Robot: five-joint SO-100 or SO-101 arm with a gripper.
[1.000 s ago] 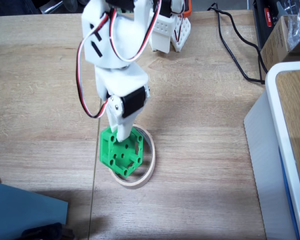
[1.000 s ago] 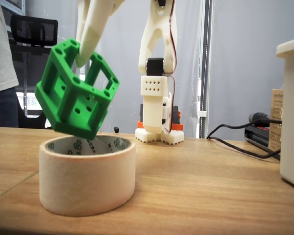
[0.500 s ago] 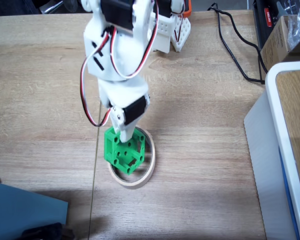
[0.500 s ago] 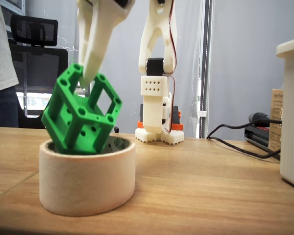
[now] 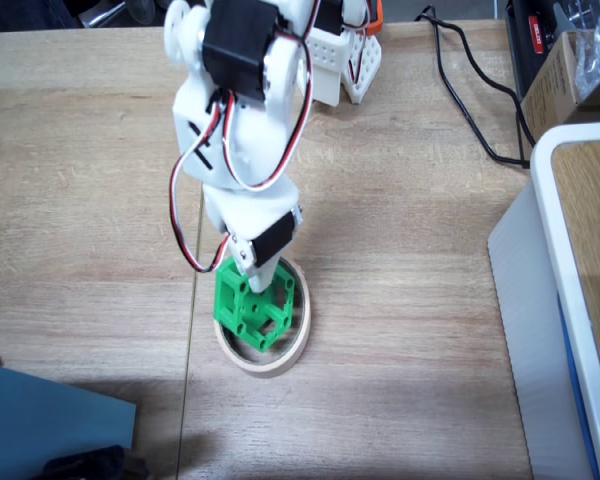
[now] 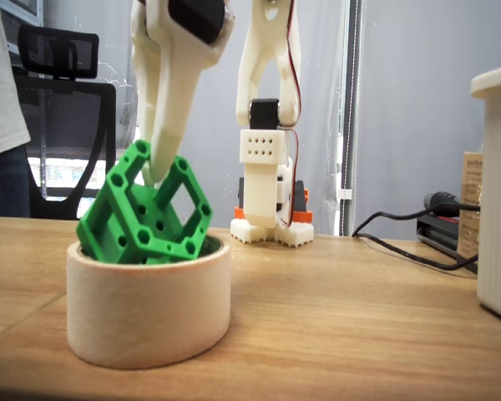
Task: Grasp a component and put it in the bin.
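The green component (image 5: 255, 308) hangs tilted, its lower part inside the beige tape-ring bin (image 5: 271, 366) and its upper corner above the rim. My gripper (image 5: 245, 268) comes down from above and is shut on the component's upper frame edge. From the low side, a fixed view shows the component (image 6: 146, 221) leaning to the right in the bin (image 6: 150, 309), with the gripper (image 6: 157, 170) clamped on its top corner. The ring's wall hides the component's bottom, so I cannot tell whether it touches the table.
A large white-rimmed box (image 5: 560, 250) stands at the right edge. Black cables (image 5: 470, 100) run at the back right near the arm base (image 5: 340, 60). A blue object (image 5: 50, 425) lies at the front left. A person (image 6: 0, 83) stands at the far left behind the table.
The gripper has lowered the component from above the ring down into it. The arm leaned further forward, and the component tipped more to the right.
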